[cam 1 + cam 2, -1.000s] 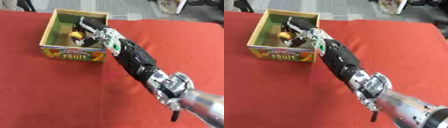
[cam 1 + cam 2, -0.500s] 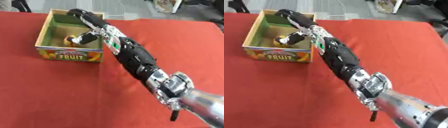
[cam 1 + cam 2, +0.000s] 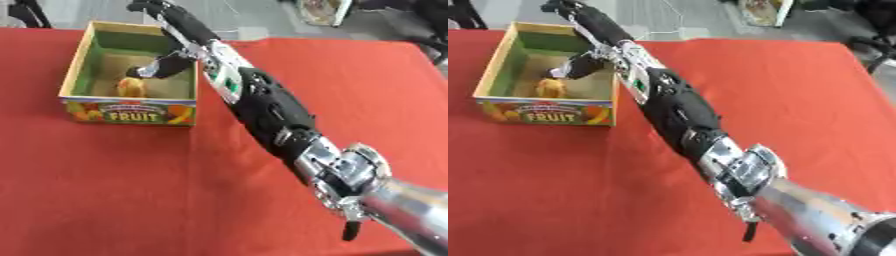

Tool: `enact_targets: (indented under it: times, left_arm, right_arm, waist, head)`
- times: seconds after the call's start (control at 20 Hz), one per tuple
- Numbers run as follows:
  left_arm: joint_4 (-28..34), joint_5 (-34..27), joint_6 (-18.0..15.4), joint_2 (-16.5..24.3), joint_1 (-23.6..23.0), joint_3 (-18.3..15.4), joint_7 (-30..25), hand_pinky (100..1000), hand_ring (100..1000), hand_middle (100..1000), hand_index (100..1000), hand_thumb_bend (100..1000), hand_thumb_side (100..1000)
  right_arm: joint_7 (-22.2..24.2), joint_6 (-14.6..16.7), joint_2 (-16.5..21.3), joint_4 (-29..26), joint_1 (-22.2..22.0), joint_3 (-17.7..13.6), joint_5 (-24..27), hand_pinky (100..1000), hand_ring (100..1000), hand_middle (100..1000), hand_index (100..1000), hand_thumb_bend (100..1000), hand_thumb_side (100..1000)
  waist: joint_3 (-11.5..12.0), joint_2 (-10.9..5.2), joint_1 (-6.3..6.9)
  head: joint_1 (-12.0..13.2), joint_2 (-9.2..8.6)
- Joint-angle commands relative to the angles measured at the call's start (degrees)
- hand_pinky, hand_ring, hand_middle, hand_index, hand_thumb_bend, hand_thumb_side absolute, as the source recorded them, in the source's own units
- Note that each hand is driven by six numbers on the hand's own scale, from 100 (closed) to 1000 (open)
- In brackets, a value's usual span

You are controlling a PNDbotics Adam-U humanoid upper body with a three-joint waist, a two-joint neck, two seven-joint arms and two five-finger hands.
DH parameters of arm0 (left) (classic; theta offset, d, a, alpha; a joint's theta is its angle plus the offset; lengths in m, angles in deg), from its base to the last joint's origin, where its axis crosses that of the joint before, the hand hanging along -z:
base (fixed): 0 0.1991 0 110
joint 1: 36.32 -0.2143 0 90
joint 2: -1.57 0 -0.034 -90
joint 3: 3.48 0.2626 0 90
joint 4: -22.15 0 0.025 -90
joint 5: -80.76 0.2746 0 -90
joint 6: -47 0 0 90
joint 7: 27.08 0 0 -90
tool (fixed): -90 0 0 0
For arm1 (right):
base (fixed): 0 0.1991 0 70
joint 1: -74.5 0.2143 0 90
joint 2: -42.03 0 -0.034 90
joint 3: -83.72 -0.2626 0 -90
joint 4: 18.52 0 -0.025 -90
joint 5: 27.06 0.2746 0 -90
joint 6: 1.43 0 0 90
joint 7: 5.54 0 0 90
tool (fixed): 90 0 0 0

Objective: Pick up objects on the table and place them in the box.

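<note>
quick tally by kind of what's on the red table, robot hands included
box: 1
yellow-orange object inside the box: 1
right hand, open above the box: 1
total: 3
No left hand shows in either view.

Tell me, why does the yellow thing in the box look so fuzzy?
Left eye view: the yellow thing is soft, with no sharp edges, and the right hand is smeared; right eye view: the box lettering blurs too, though FRUIT reads.
</note>
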Motion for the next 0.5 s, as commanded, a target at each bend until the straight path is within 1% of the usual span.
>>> enact_targets:
  times: [0.05, 0.2, 0.3, 0.45, 0.5]
  left_arm:
    - [1.1, 0.1, 0.0, 0.9, 0.0, -0.8, 0.6, 481, 483, 501, 499, 389, 341]
    - [1.1, 0.2, 0.1, 1.1, -0.4, -1.3, 1.1, 481, 483, 502, 499, 389, 341]
    - [1.1, 0.3, 0.1, 1.2, -0.7, -1.7, 1.5, 481, 484, 502, 499, 389, 342]
    - [1.1, 0.4, 0.2, 1.5, -1.2, -2.4, 2.3, 481, 484, 502, 499, 390, 342]
    - [1.1, 0.5, 0.2, 1.6, -1.3, -2.6, 2.5, 481, 484, 502, 499, 389, 342]
  right_arm:
    - [1.7, -0.1, 2.1, -4.6, 0.2, 0.3, 3.2, 842, 914, 866, 910, 586, 348]
    - [3.4, -0.5, 3.2, -8.7, -1.6, 0.6, 6.1, 824, 904, 853, 907, 572, 324]
    - [4.0, -0.2, 4.2, -11.5, -3.4, 0.8, 7.9, 787, 876, 823, 897, 560, 306]
    - [3.5, -0.3, 5.6, -16.2, -7.5, 0.7, 10.9, 741, 847, 777, 869, 547, 284]
    - [3.1, -0.4, 6.1, -17.9, -9.0, 0.7, 11.9, 738, 844, 773, 866, 545, 281]
  waist:
    - [-0.9, -1.35, 0.65]
    - [-2.7, -1.6, 0.77]
    - [-4.1, -1.77, 0.83]
    - [-6.1, -1.86, 0.96]
    - [-6.6, -1.89, 1.0]
  head:
    - [0.8, -0.08]
    - [1.9, -0.17]
    - [2.8, -0.07]
    - [4.3, -0.12]
    - [4.7, -0.09]
